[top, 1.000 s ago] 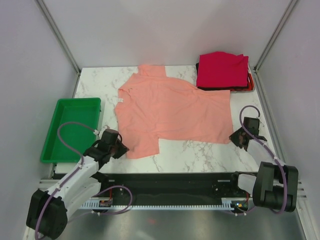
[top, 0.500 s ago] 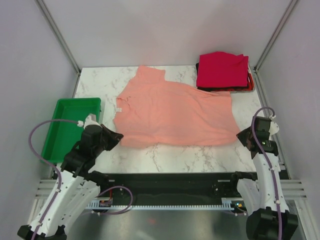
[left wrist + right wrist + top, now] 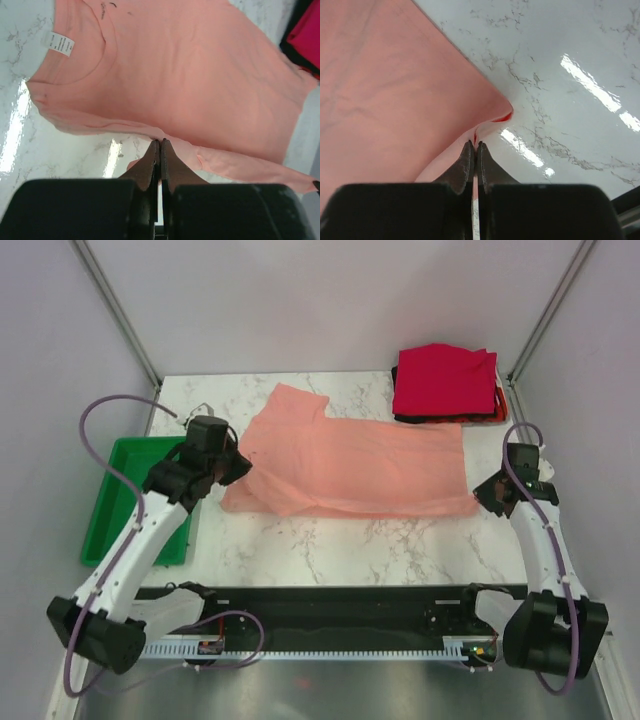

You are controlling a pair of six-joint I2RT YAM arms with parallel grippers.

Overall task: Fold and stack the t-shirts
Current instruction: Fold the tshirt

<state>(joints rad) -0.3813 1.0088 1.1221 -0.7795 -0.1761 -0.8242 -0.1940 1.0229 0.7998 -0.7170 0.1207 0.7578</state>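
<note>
The salmon-pink t-shirt (image 3: 350, 455) lies across the middle of the marble table, its near edge lifted and folded back over itself. My left gripper (image 3: 238, 466) is shut on its left edge; in the left wrist view (image 3: 160, 142) the jaws pinch the cloth (image 3: 190, 75). My right gripper (image 3: 484, 496) is shut on the shirt's near right corner; the right wrist view (image 3: 474, 145) shows the jaws closed on a pinch of cloth (image 3: 380, 95). A stack of folded shirts sits at the back right: crimson red (image 3: 443, 380) on top, orange-red and black edges (image 3: 498, 408) showing beneath.
A green plastic tray (image 3: 120, 500) stands at the table's left edge, under my left arm. Grey walls with metal posts enclose the table on three sides. The black base rail (image 3: 330, 600) runs along the near edge.
Both grippers have moved away from the near edge toward the back, carrying the salmon-pink shirt's near edge over itself. The shirt now shows as a narrower band.
</note>
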